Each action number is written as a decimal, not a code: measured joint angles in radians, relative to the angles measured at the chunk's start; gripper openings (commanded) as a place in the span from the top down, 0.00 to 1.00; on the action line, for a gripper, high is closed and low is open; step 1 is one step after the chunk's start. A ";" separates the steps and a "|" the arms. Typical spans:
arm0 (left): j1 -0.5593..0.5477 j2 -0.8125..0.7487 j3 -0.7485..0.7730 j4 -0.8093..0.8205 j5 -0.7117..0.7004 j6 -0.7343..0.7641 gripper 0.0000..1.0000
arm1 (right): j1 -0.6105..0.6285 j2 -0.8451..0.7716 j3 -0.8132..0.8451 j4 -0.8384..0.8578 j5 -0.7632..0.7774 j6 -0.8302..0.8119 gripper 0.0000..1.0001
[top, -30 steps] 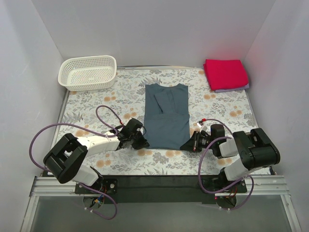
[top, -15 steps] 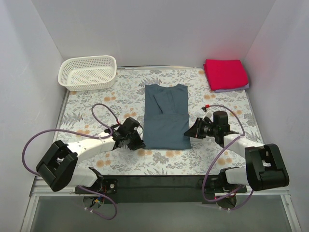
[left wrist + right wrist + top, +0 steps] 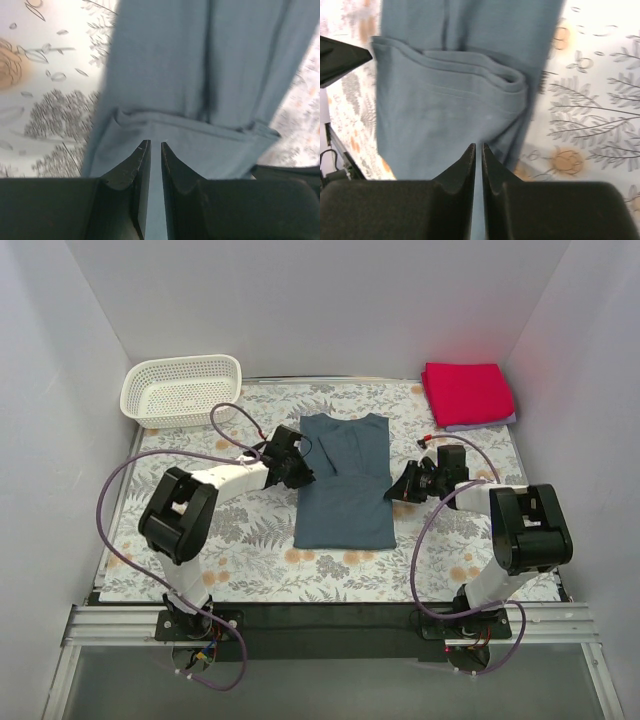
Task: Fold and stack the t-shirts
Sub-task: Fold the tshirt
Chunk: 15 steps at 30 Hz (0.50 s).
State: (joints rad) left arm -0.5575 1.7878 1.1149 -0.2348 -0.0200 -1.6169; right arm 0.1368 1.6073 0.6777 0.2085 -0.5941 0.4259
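Fingers, left gripper and right gripper: together, pinch unclear, flanking blue-grey shirt mid-frame. Likely step: crosswise fold; next needs secure edge grip.

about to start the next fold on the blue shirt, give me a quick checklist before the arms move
1. Blue shirt flat on the table, sides folded in: ok.
2. Left gripper at the shirt's left edge: ok.
3. Right gripper at its right edge, roughly opposite the left: ok.
4. Cloth held in the jaws: cannot tell; both pairs are nearly shut over the shirt, and no cloth shows between them.
5. Red shirt folded on the lavender shirt in the far right corner: ok.
6. Basket apart from the blue shirt: ok.
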 measured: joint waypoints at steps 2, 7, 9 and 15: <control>0.013 0.058 0.021 0.004 0.005 0.010 0.84 | -0.009 0.037 0.003 0.000 0.009 -0.007 0.87; 0.042 0.110 0.029 0.019 0.029 0.013 0.86 | -0.033 0.077 0.000 0.005 0.008 -0.011 0.87; 0.052 0.108 0.021 0.026 0.037 0.012 0.86 | -0.037 0.073 -0.003 0.005 0.010 -0.011 0.87; 0.065 -0.002 -0.085 0.028 0.029 0.018 0.77 | -0.046 -0.043 -0.014 -0.089 0.112 -0.047 0.84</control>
State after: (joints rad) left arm -0.4927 1.7855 1.0294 -0.2066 0.0093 -1.5993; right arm 0.0910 1.5646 0.6632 0.1192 -0.4824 0.3794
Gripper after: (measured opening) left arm 0.186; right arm 0.141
